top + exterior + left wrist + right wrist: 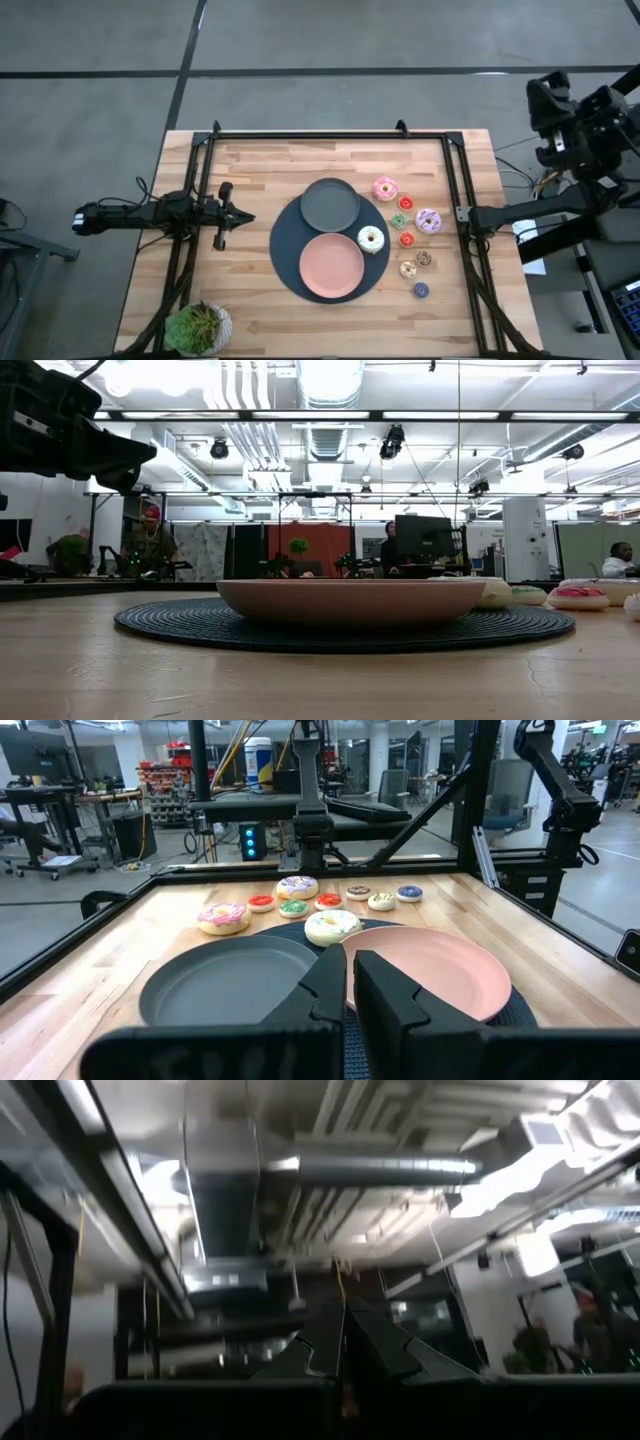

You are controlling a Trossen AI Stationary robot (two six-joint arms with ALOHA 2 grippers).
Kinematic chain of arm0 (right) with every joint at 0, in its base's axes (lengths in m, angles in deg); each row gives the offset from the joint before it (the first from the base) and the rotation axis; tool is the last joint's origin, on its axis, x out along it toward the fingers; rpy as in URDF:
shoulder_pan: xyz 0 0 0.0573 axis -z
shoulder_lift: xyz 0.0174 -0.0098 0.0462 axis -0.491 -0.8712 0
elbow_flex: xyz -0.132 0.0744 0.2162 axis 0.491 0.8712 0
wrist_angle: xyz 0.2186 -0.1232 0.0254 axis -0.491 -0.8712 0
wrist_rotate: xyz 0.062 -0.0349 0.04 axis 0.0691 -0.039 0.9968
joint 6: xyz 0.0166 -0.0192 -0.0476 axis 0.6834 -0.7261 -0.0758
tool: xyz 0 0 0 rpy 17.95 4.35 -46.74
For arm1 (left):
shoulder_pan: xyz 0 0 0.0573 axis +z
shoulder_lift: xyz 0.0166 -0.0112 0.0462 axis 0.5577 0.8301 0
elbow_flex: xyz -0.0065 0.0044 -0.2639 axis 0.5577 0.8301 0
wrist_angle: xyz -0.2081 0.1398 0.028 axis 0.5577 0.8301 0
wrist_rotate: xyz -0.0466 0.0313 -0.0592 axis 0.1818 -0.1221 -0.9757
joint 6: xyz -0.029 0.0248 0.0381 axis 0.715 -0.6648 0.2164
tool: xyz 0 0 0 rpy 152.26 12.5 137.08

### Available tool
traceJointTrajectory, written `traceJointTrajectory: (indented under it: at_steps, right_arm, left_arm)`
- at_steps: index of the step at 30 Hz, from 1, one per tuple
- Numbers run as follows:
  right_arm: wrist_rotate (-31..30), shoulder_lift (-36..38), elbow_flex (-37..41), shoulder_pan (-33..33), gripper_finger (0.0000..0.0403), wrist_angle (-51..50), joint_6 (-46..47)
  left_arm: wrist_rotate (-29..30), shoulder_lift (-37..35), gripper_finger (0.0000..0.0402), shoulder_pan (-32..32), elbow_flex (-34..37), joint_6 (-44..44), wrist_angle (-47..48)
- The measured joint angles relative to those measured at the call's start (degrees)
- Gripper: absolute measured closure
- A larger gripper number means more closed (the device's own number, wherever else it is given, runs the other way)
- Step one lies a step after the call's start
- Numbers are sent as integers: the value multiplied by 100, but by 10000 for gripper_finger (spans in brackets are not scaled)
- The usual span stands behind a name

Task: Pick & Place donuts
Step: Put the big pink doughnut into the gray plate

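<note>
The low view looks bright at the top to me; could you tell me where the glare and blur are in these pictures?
Low view: ceiling lights blow out, and the pink plate is backlit. Right wrist view: smeared, with ceiling glare. High view: evenly lit, soft shadows. Left wrist view: donuts sharp.

The table [250, 170] is pale wood in glued strips — smooth, lightly sheened. A dark round mat [170, 622] under the plates looks ribbed, perhaps woven. The grey plate [225, 985] and pink plate [440, 970] are matt, plastic-looking. The donuts [333, 926] have glossy frosting — likely plastic. The frame rails [320, 134] are black metal.
</note>
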Motion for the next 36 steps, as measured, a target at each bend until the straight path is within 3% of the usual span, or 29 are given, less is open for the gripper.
traceJointTrajectory:
  at_steps: [7, 15, 36]
  right_arm:
    - [0, -580, -1014, 0, 394, -1621, 136]
    - [0, -986, -1659, 0, 394, -3228, 231]
    - [-1, -1332, -1900, 2, 394, -5986, 769]
  left_arm:
    - [0, 0, 402, -1, 0, -2, -1]
    - [0, 1, 402, -1, -1, -1, 0]
    - [0, 0, 402, 1, 0, 0, -1]
